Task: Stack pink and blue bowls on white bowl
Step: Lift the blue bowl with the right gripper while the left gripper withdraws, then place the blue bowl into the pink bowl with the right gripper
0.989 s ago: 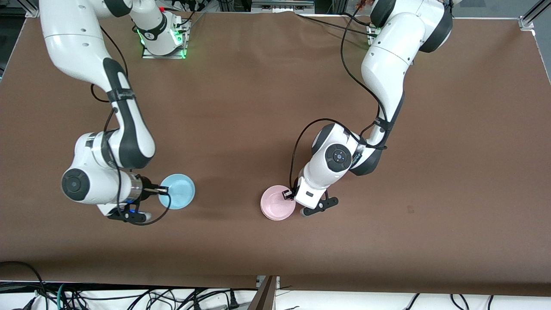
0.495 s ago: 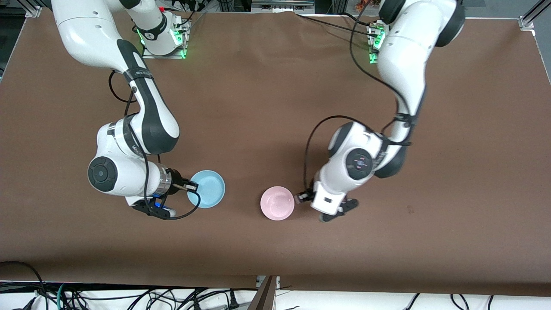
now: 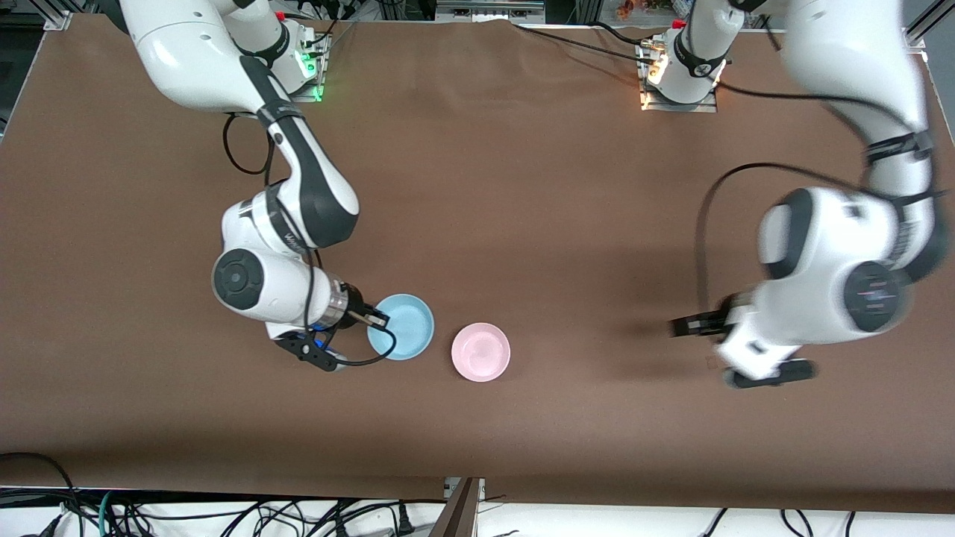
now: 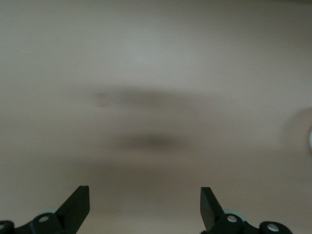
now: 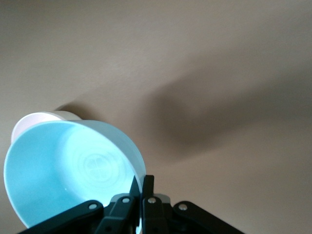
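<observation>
My right gripper [image 3: 375,319] is shut on the rim of the light blue bowl [image 3: 403,326] and holds it well above the table, beside the pink bowl [image 3: 481,351] toward the right arm's end. The right wrist view shows the jaws [image 5: 142,187] pinching the blue bowl's [image 5: 73,170] rim, with a pale bowl rim [image 5: 39,121] just past it. The pink bowl rests on the table. The white bowl does not show on its own. My left gripper [image 3: 686,326] is open and empty over bare table toward the left arm's end; it also shows in the left wrist view [image 4: 145,207].
The brown table cover [image 3: 477,186] is bare around the bowls. Both arm bases stand along the edge farthest from the front camera. Cables hang past the table's near edge [image 3: 462,488].
My right gripper has carried the blue bowl toward the pink bowl. My left gripper has let go of the pink bowl and swung away toward the left arm's end.
</observation>
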